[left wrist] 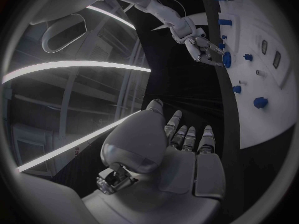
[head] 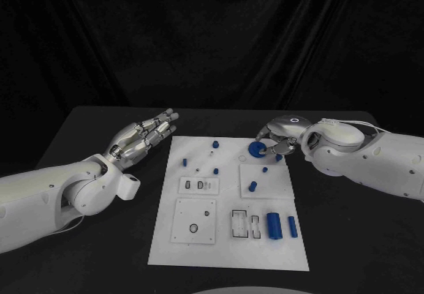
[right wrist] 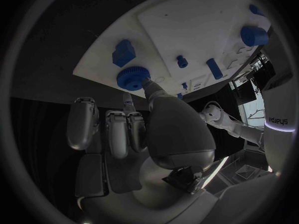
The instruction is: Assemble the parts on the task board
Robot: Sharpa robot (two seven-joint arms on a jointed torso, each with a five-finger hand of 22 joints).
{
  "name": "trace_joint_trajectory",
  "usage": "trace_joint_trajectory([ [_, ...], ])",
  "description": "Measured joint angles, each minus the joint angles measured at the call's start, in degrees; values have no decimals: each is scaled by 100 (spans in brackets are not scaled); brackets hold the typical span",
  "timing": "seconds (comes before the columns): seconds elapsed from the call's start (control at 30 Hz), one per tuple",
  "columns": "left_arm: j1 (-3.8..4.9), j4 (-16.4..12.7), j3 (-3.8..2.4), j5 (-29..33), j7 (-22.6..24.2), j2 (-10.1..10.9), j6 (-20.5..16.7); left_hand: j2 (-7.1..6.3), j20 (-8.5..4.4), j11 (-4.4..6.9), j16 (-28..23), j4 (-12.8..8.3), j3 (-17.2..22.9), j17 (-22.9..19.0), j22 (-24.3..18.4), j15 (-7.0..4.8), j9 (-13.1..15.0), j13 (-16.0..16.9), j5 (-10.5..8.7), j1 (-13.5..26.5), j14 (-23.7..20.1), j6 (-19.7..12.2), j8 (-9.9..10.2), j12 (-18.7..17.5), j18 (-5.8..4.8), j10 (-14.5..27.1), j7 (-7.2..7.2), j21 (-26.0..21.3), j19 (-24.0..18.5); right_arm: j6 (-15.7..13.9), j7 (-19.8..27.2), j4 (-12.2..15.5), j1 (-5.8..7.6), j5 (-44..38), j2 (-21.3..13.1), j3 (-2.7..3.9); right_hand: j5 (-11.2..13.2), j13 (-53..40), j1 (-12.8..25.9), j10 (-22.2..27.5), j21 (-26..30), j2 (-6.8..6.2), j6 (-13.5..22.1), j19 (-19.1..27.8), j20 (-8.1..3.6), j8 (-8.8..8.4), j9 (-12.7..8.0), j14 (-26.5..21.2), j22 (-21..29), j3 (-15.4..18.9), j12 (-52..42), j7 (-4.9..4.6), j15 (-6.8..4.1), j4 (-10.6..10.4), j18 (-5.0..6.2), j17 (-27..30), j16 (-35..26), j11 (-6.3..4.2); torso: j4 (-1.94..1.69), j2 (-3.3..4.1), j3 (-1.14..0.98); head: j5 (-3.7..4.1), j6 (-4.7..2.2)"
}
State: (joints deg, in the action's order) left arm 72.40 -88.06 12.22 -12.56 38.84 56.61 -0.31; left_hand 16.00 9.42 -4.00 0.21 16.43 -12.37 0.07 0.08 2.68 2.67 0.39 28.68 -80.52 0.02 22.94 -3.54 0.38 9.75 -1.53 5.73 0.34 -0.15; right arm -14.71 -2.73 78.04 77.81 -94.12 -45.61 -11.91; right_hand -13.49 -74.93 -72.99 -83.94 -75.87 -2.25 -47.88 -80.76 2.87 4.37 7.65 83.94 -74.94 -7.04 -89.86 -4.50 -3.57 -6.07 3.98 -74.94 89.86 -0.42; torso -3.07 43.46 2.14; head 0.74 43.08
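Early in the assembly, by the look of it. Right hand (head: 276, 139) at the far right part of the board (head: 231, 245), fingertips pinching a blue gear (head: 256, 149), seemingly held just above or pressed to the board just beyond the small raised plate (head: 265, 174); hard to tell whether seated yet. Just beside the gear, on the hand's outer side, a blue block (right wrist: 124, 52) near the board's corner. Nearer the robot from that hand, a short blue peg (head: 253, 186) on the same plate, and further on two blue cylinders (head: 274, 225) lying loose beside open slots (head: 239, 223), apparently not yet placed. Left hand (head: 144, 138) off the board, beside its far left edge, fingers straight and close together, holding nothing, clear of every part. Between the two hands, a few small blue pegs (head: 215, 144) on the board, upright or lying not clear. Most of the work judged still ahead: gear to be set, cylinders and remaining pieces to go in their recesses.
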Motion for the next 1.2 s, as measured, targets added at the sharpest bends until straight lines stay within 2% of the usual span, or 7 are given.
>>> trace_joint_trajectory([
  [0.2, 0, 10, 0, 0, 0, -9, 21, 0, 21, 0, 0, 0, 0, 1, 0, 0, 0, 0, 0, 0, 0, 0, 0, 0, 0, 0, 0, 0, 21, 19, -10, -97, -59, -27, 81, 1, 0, 0, -48, 0, 50, 14, -57, 52, -9, 34, 43, 0, 1, -47, 0, -10, 0, 47, 1, 0, 0, 0, 5, -1, -1, -1, 1],
  [0.47, 0, 20, 0, 1, 0, -13, 57, 0, 21, -29, 0, -15, 16, 2, 1, 43, 0, 6, 0, 0, 0, 21, -3, 0, 0, -29, 21, 0, 21, 36, -9, -190, -93, -55, 159, 19, -268, 0, -77, 0, 94, 44, -186, 71, 11, 95, 105, 0, 1, -127, 0, -42, 0, 127, 2, 1, 0, 0, 5, 0, -1, -9, 1],
  [0.63, 0, 24, 0, 1, 0, -13, 74, 0, 41, -42, 0, 1, 32, 3, 1, 42, -1, 9, 0, 0, 0, 21, -23, 0, 1, -42, 21, 0, 42, 38, 1, -206, -98, -58, 180, 34, -494, 0, -152, -15, 119, -17, -387, 92, 32, 172, 148, 0, 1, -233, 0, -80, 0, 232, 1, 1, 0, 15, 4, 1, -1, -14, 1],
  [0.77, 0, 28, 0, 1, 0, -13, 88, 0, 41, -42, 0, 1, 32, 2, 1, 42, -1, 9, 0, 0, 0, 21, -23, 0, 1, -42, 21, 0, 42, 37, 15, -208, -98, -57, 186, 41, -664, 1, -239, -20, 143, -55, -507, 92, 32, 257, 148, 0, 2, -341, 0, -193, 0, 360, 2, 1, 0, 21, 4, 2, -1, -17, 9],
  [0.87, 0, 32, 0, 1, 0, -18, 98, 0, 41, -60, 0, 1, 32, 0, 1, 42, -1, 14, 0, 0, 0, 21, -23, 0, 0, -60, 62, 0, 42, 34, 33, -208, -98, -55, 188, 44, -734, 1, -314, -20, 164, -53, -537, 92, 32, 259, 145, 0, 2, -380, 0, -224, 0, 428, 2, 1, 0, 21, 4, 2, -1, -23, 10],
  [1.13, 0, 36, 1, 2, 0, -21, 121, 0, 41, -61, 0, 1, 32, -2, 1, 52, -1, 14, 0, 0, -11, 21, -23, 0, 1, -61, 62, 0, 42, 10, 78, -187, -98, -53, 183, 46, -758, 1, -387, -21, 165, -6, -580, 92, 32, 260, 134, 0, 2, -390, 0, -266, 1, 470, 2, 1, 0, 22, 4, 2, -1, -39, 11],
  [1.2, 0, 36, 1, 2, 0, -19, 124, 0, 41, -61, 0, -15, 48, -2, 2, 62, -1, 13, 0, 0, -21, 21, -23, 0, 1, -61, 62, 0, 42, -3, 90, -175, -98, -53, 181, 46, -758, 1, -387, -21, 165, -6, -580, 92, 32, 260, 132, 0, 3, -429, 0, -267, 0, 554, 2, 2, 0, 22, 4, 2, -1, -40, 11],
])
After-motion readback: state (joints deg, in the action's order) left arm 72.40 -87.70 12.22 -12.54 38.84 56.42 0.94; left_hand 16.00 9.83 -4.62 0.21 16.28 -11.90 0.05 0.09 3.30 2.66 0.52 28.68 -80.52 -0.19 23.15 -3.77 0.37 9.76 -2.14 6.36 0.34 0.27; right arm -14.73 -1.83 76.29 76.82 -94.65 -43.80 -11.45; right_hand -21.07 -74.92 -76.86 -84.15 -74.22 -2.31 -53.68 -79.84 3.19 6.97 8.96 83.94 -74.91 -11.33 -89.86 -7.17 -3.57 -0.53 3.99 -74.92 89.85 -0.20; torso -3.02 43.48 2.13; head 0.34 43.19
